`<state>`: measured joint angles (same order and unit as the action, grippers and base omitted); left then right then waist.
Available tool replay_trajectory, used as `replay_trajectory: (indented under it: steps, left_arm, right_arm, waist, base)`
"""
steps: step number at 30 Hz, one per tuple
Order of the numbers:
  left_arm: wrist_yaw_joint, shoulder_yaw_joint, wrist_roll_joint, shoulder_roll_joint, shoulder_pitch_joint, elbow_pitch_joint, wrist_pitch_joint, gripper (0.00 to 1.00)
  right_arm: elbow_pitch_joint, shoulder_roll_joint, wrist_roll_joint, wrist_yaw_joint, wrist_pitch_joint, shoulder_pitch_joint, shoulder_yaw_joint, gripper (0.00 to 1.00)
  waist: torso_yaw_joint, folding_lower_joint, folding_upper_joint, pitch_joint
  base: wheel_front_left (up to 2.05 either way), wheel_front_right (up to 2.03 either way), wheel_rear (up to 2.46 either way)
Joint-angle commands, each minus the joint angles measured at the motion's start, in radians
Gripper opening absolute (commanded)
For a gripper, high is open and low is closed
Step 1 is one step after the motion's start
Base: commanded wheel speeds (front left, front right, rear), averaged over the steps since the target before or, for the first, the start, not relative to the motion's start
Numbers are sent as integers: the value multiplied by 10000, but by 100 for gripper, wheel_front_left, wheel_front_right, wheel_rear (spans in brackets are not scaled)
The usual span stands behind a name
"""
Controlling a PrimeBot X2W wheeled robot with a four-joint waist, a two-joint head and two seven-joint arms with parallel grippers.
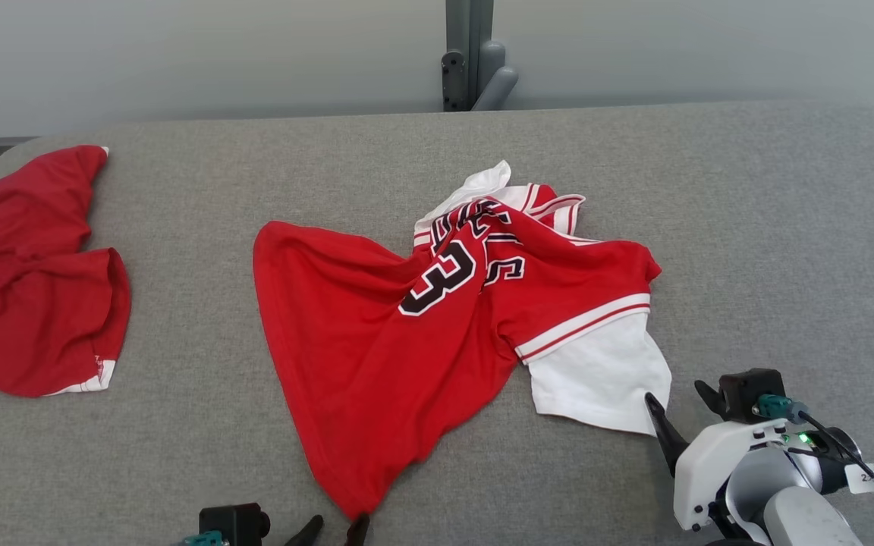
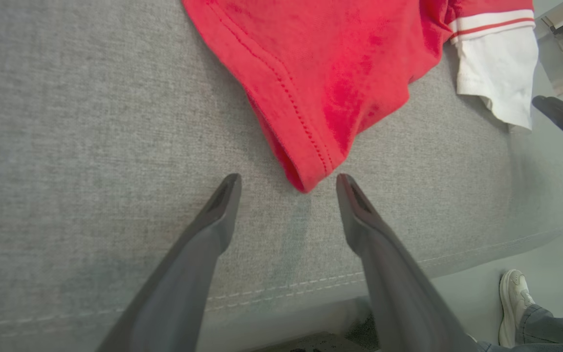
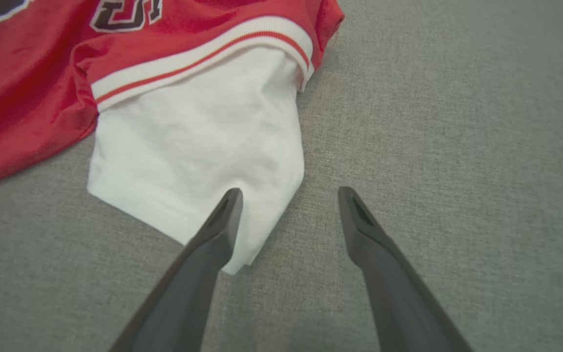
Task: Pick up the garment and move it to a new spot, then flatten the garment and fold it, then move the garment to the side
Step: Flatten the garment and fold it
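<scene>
**Grey surface, crumpled jersey, both jaws wide and empty**

Grey woven fabric covers the long padded surface (image 1: 748, 227) in front of me, with a pale wall and a grey metal post (image 1: 471, 53) behind it. The red short-sleeved jersey with white trim and black-and-white lettering (image 1: 407, 326) lies rumpled near the middle. It is not flat, and its lower hem runs down to a point close to the near edge. A second, plain red garment (image 1: 27, 280) sits well apart at my far left.

My left jaws stand fully apart and hold nothing. Their dark fingers (image 2: 213, 220) flank the jersey's pointed hem corner (image 2: 306, 181), which lies just ahead of the tips and between them, ungripped.

My right jaws are equally wide and empty. One finger (image 3: 213, 234) overlaps the edge of the jersey's white sleeve (image 3: 198, 146), and the other is over bare grey fabric. I cannot tell whether that finger touches the cloth.

A person's pale shoe (image 2: 513, 303) shows on the floor beyond the surface's edge.
</scene>
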<state>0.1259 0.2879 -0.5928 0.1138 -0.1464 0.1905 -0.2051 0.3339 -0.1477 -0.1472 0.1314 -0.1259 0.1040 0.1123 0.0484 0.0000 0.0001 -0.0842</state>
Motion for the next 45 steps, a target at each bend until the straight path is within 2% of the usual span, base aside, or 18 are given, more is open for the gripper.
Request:
replay_trajectory:
  steps: [1, 17, 18, 20, 21, 22, 23, 24, 25, 30, 35, 40, 45]
  left_arm:
    - [-15, 58, -112, -17, 278, 77, -110, 100]
    - [42, 580, -603, -160, 1130, 824, 374, 100]
    - [42, 572, -639, -175, 1191, 933, 437, 100]
    - [44, 579, -818, -220, 1296, 1135, 521, 100]
    - [47, 599, -831, -241, 1378, 1282, 571, 100]
    - [48, 629, -843, -238, 1465, 1424, 625, 85]
    - [42, 684, -821, -227, 1547, 1583, 678, 51]
    - [41, 728, -888, -241, 1624, 1750, 730, 35]
    - [43, 768, -949, -253, 1700, 1908, 802, 0]
    - [47, 962, -1433, -206, 2033, 2332, 1150, 0]
    - [49, 878, -2241, 92, 2119, 1819, 1120, 0]
    - [50, 862, -3464, 719, 1862, 47, 531, 0]
    - [50, 1007, -4892, 1420, 1534, -2704, -277, 0]
  right_arm:
    - [167, -32, -18, -15, -97, 308, 167, 100]
    - [1289, 181, -555, -15, -158, 1005, 854, 100]
    - [1336, 184, -616, -15, -171, 1006, 893, 94]
    - [1400, 167, -692, -15, -194, 1026, 957, 64]
    - [1428, 152, -736, -15, -196, 1032, 983, 45]
    - [1458, 147, -793, -15, -208, 1034, 1009, 32]
    - [1482, 135, -849, -15, -222, 1043, 1040, 16]
    - [1508, 120, -916, -15, -226, 1051, 1073, 0]
    - [1514, 117, -1026, -15, -199, 1055, 1104, 0]
    - [1433, 50, -1546, -15, -23, 1100, 1194, 0]
    - [627, -97, -3028, -15, -46, 1073, 908, 0]
    - [-1282, -420, -5362, -13, -534, 822, 145, 0]
    - [-3646, -624, -7346, -7, -1056, 596, -1181, 0]
  waist:
    - [169, 0, -1, -260]
    - [200, 0, -1, -460]
    - [183, 0, -1, -454]
    - [165, 0, -1, -444]
    - [159, 0, -1, -433]
    - [154, 0, -1, -418]
    - [149, 0, -1, -404]
    - [149, 0, -1, -389]
    - [148, 0, -1, -375]
    - [149, 0, -1, -248]
    - [200, 0, -1, -75]
    - [274, 0, -1, 161]
    - [284, 0, -1, 419]
  base:
    - [0, 0, 0]
    - [0, 0, 0]
    - [0, 0, 0]
    - [0, 0, 0]
    - [0, 0, 0]
    - [0, 0, 0]
    - [0, 0, 0]
    - [0, 0, 0]
    - [0, 0, 0]
    - [0, 0, 0]
    - [0, 0, 0]
    - [0, 0, 0]
    - [0, 0, 0]
